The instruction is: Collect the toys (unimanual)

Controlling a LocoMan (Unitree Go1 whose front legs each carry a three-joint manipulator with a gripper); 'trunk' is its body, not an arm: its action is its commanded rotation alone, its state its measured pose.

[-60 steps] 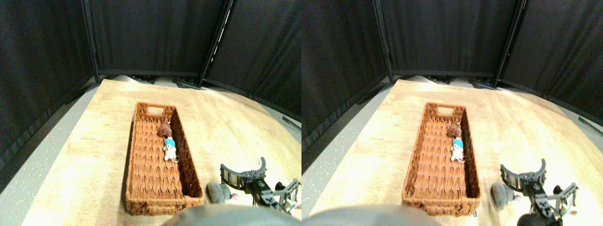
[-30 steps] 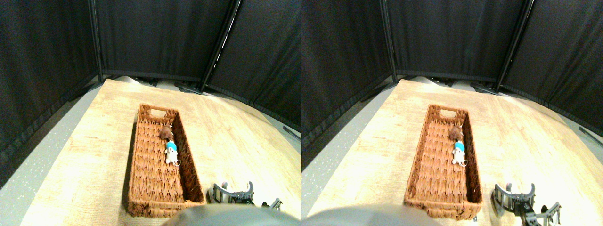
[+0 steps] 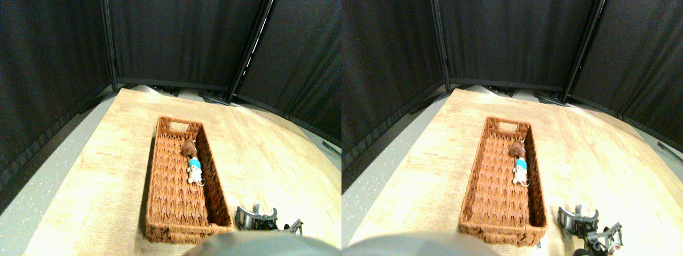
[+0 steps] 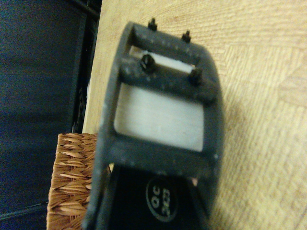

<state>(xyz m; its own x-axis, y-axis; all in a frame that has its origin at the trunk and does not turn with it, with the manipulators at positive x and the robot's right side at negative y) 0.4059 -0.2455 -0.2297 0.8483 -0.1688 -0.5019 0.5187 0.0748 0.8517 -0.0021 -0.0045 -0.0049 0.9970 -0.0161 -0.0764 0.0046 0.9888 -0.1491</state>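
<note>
Two toys lie in the wicker basket (image 3: 160, 176) against its right wall: a brown plush (image 3: 187, 149) and, just nearer, a white one with a blue top (image 3: 194, 170) and a small ring. My right gripper (image 3: 258, 217) is low over the wooden table, just right of the basket's near right corner and outside it. No toy shows at the gripper. In the wrist view the dark jaw frame fills the middle, with the basket's woven corner (image 4: 72, 191) beside it and bare table (image 4: 268, 96) behind.
The basket stands lengthwise on a light wooden table (image 3: 267, 144), with a handle cut-out (image 3: 179, 126) at its far end. Black curtain panels (image 3: 176, 42) wall off the back and sides. Grey speckled floor (image 3: 48, 176) runs along the table's left edge.
The gripper has dropped lower and closer to the picture's bottom edge. The grey plush seen beside it one second ago no longer shows. The two toys in the basket have not moved.
</note>
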